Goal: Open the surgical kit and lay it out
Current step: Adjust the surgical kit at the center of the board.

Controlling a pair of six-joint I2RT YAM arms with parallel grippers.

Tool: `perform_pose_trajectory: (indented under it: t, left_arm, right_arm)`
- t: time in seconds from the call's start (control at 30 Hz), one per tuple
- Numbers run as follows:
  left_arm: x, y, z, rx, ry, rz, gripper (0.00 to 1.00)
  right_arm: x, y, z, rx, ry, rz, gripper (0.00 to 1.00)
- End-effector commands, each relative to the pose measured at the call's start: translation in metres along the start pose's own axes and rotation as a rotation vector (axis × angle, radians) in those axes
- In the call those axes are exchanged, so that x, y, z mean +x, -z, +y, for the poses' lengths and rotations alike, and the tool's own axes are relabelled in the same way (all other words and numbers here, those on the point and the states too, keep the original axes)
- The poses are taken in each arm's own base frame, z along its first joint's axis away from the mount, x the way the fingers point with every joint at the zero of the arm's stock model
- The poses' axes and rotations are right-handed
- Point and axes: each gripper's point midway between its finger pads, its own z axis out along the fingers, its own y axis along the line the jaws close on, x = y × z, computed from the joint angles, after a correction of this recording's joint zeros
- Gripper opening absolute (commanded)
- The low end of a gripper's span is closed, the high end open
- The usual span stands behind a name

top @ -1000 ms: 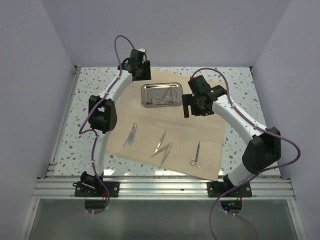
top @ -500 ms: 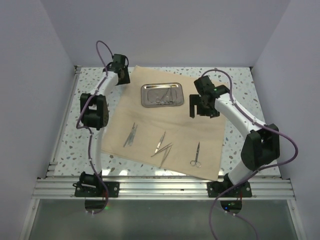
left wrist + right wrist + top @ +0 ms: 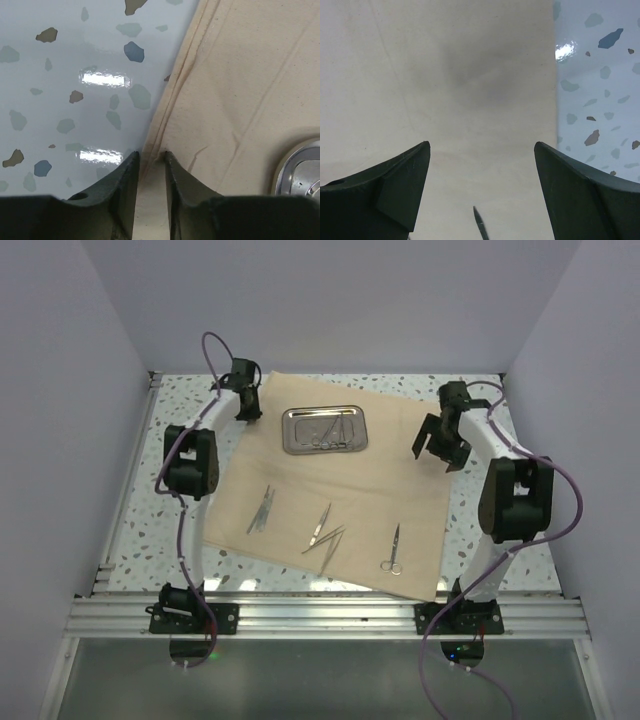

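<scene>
The beige cloth wrap [image 3: 330,490] lies spread flat on the table. The small steel tray [image 3: 323,430] sits on its far part with thin instruments inside; its rim shows in the left wrist view [image 3: 300,172]. Three tweezers [image 3: 262,510] [image 3: 320,525] [image 3: 328,546] and ring-handled scissors [image 3: 391,551] lie on the near part. My left gripper [image 3: 245,408] is at the cloth's far left edge, its jaws [image 3: 150,155] nearly closed, pinching the hem [image 3: 172,107]. My right gripper [image 3: 437,452] hangs wide open and empty over the cloth's right side [image 3: 480,150]; a scissors tip [image 3: 479,219] shows below it.
The speckled white tabletop [image 3: 135,490] surrounds the cloth and shows in both wrist views [image 3: 65,75] [image 3: 600,90]. Grey walls [image 3: 60,390] enclose the table on three sides. An aluminium rail [image 3: 320,615] runs along the near edge.
My left gripper has swung left and slightly nearer, and the cloth's far left part now lies spread out. My right gripper has moved right, from beside the tray toward the cloth's right edge.
</scene>
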Motion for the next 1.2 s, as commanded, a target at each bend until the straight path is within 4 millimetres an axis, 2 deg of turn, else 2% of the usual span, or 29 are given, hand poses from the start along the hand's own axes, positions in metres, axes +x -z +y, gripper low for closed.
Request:
perform_pose_trajectory:
  t: [0.0,0.03,0.13,0.17,0.2,0.27,0.3,0.37,0.5,0.6,0.63,0.67,0.7,0.8,0.83,0.93,1.03,1.13,1.17]
  left_arm:
    - [0.055,-0.009,-0.001,0.035,-0.032,0.168,0.28]
    - [0.058,-0.009,-0.001,0.037,-0.031,0.175,0.25]
    - [0.067,-0.005,0.000,0.041,-0.029,0.197,0.09]
    - [0.067,-0.002,0.000,0.043,-0.029,0.197,0.00]
    - [0.073,0.000,0.002,0.038,-0.031,0.215,0.00]
    - [0.071,0.008,0.004,0.037,-0.031,0.209,0.00]
    - [0.079,0.008,0.006,0.031,-0.034,0.221,0.00]
    - [0.078,0.016,0.009,0.027,-0.037,0.212,0.00]
    - [0.092,0.024,0.015,0.012,-0.036,0.235,0.00]
    - [0.096,0.031,0.019,-0.008,-0.034,0.239,0.00]
    - [0.096,0.033,0.021,-0.013,-0.032,0.237,0.00]
    - [0.094,0.037,0.023,-0.019,-0.031,0.230,0.00]
    - [0.095,0.040,0.025,-0.026,-0.029,0.231,0.00]
    - [0.101,0.044,0.028,-0.039,-0.019,0.243,0.00]
    - [0.101,0.045,0.029,-0.042,-0.015,0.242,0.00]
    - [0.102,0.052,0.037,-0.074,0.001,0.240,0.00]
    - [0.101,0.061,0.050,-0.105,0.032,0.228,0.00]
    - [0.097,0.068,0.064,-0.137,0.069,0.212,0.00]
    - [0.093,0.072,0.067,-0.145,0.079,0.202,0.00]
  right_arm:
    - [-0.023,-0.004,0.000,-0.020,-0.118,-0.049,0.89]
    - [-0.024,-0.008,-0.001,-0.020,-0.139,-0.046,0.89]
    - [-0.028,-0.023,-0.008,0.024,-0.159,-0.050,0.89]
    - [-0.029,-0.030,-0.014,0.063,-0.159,-0.057,0.89]
    - [-0.035,-0.033,-0.027,0.088,-0.187,-0.062,0.89]
    - [-0.039,-0.038,-0.037,0.128,-0.213,-0.073,0.89]
    - [-0.041,-0.044,-0.042,0.136,-0.223,-0.070,0.88]
    - [-0.045,-0.049,-0.047,0.158,-0.225,-0.073,0.86]
    - [-0.043,-0.071,-0.056,0.200,-0.207,-0.039,0.81]
    - [-0.042,-0.081,-0.055,0.196,-0.196,-0.026,0.67]
    - [-0.039,-0.087,-0.054,0.193,-0.191,-0.014,0.56]
    - [-0.040,-0.090,-0.052,0.185,-0.187,-0.013,0.52]
    - [-0.037,-0.096,-0.049,0.170,-0.186,0.005,0.39]
    - [-0.036,-0.105,-0.041,0.133,-0.184,0.023,0.17]
    - [-0.035,-0.107,-0.037,0.115,-0.186,0.034,0.01]
    - [-0.038,-0.115,-0.027,0.081,-0.194,0.046,0.00]
    - [-0.050,-0.119,-0.015,0.046,-0.206,0.047,0.00]
    - [-0.068,-0.121,-0.001,0.001,-0.200,0.035,0.00]
    - [-0.083,-0.116,0.007,-0.028,-0.199,0.010,0.00]
